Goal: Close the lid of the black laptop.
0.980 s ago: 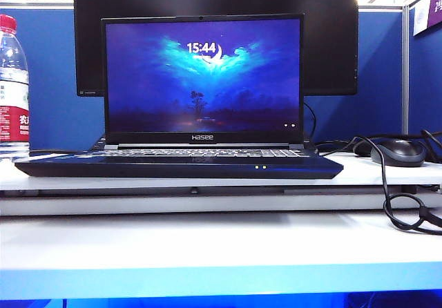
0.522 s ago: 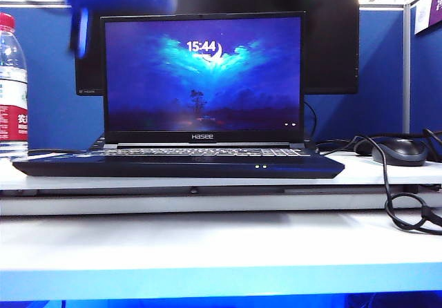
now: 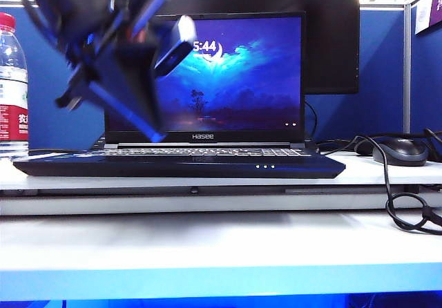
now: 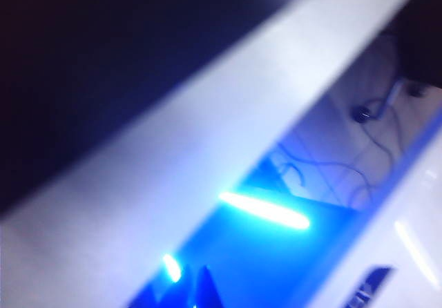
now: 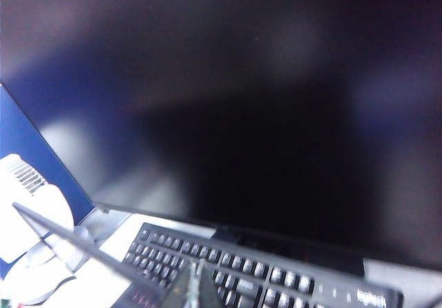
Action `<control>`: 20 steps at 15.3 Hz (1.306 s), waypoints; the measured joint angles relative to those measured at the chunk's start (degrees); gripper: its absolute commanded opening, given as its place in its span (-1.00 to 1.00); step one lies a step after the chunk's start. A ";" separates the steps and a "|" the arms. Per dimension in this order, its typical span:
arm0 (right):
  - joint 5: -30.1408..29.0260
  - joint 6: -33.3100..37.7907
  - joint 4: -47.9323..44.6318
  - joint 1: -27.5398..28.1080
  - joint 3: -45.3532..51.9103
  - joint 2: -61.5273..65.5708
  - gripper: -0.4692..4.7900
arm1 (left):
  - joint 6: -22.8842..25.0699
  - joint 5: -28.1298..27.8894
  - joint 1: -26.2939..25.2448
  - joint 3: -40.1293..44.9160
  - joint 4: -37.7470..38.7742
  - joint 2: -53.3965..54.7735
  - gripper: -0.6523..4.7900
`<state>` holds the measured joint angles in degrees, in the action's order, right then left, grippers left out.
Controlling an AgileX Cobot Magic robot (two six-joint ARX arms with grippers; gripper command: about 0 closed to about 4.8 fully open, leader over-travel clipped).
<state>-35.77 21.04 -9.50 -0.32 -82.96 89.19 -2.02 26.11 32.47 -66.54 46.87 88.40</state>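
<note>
The black laptop (image 3: 179, 164) stands open on the white table (image 3: 207, 242), keyboard deck facing the camera. Its lid (image 3: 242, 73) is upright, with the screen lit blue and a clock on it. My left gripper (image 3: 148, 125) hangs blurred in front of the lid's left part, pointing down and to the right. Its wrist view is blurred but shows white table edges and a bright light strip, with the dark fingertips (image 4: 203, 280) shut at the bottom. My right gripper (image 5: 196, 284) is shut with nothing in it, above a separate keyboard (image 5: 276, 273). It is out of the exterior view.
A large black monitor (image 3: 331, 45) stands behind the laptop. A water bottle (image 3: 12, 80) is at the far left. A mouse (image 3: 399, 150) and looping black cables (image 3: 397, 204) lie at the right. Blue partition walls close off the back.
My left arm has swung down from the upper left into view, and now covers the lid's left side. The laptop and its lid have not moved.
</note>
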 measured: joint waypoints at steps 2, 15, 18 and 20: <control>-0.24 -0.04 -1.07 0.31 -1.05 3.48 -0.83 | -1.09 -4.04 0.26 0.02 -2.05 2.51 -0.68; -7.54 0.72 -1.70 0.37 -4.94 12.52 -0.83 | -7.17 -8.87 0.50 0.11 -10.21 5.86 -0.68; -13.35 1.40 -1.60 0.37 -4.92 14.27 -0.83 | -7.28 -8.83 0.50 0.11 -10.19 5.86 -0.68; -16.98 1.40 -2.19 0.37 -5.07 15.08 -0.83 | -7.28 -8.83 0.50 0.11 -10.14 5.86 -0.68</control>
<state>-52.75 22.44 -11.68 0.05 -88.03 104.27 -9.30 17.28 32.97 -66.43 36.73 94.26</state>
